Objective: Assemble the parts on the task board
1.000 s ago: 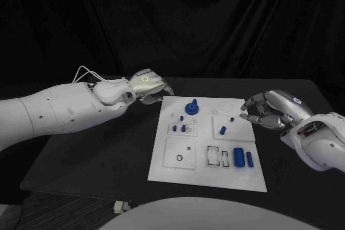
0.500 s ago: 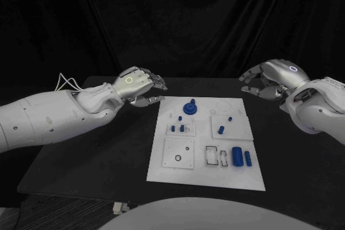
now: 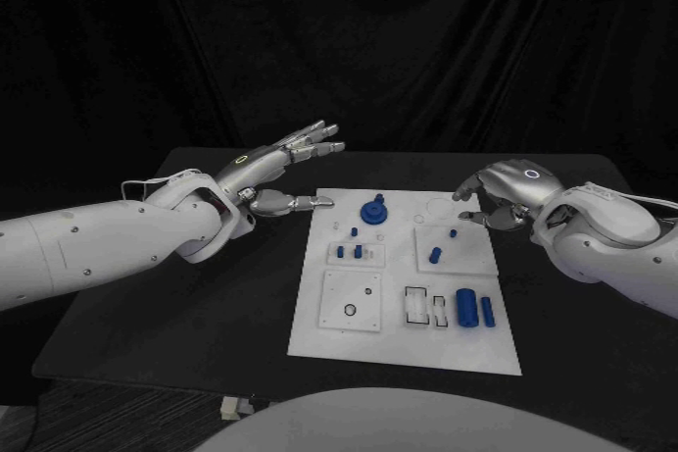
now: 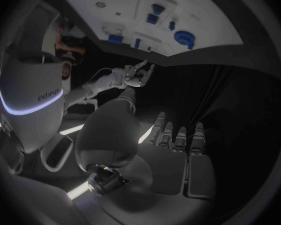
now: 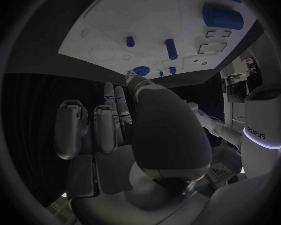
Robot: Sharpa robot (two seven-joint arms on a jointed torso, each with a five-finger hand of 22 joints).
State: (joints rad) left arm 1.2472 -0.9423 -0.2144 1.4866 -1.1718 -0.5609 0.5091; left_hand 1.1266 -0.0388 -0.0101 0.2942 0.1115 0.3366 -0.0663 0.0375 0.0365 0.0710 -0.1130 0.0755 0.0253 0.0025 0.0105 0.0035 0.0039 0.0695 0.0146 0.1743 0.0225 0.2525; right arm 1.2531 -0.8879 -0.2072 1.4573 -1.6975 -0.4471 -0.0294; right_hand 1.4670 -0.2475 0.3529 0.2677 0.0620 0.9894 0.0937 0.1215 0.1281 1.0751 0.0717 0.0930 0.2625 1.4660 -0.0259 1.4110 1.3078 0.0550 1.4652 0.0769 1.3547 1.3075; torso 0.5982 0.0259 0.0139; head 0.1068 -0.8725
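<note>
While hands empty, task board carries blue parts.

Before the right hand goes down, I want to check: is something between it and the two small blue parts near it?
Nothing visible. The right hand hovers at the board's far right corner, holding nothing; only bare white plate lies between it and the blue parts.

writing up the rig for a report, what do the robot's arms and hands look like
Both arms are smooth white rounded shells. Each ends in a silver, metallic, many-fingered hand: left hand, right hand. A small lit ring marks the back of each hand. Thin white cables loop at the left wrist. The right arm's shell is dotted with small dark screw holes.
</note>
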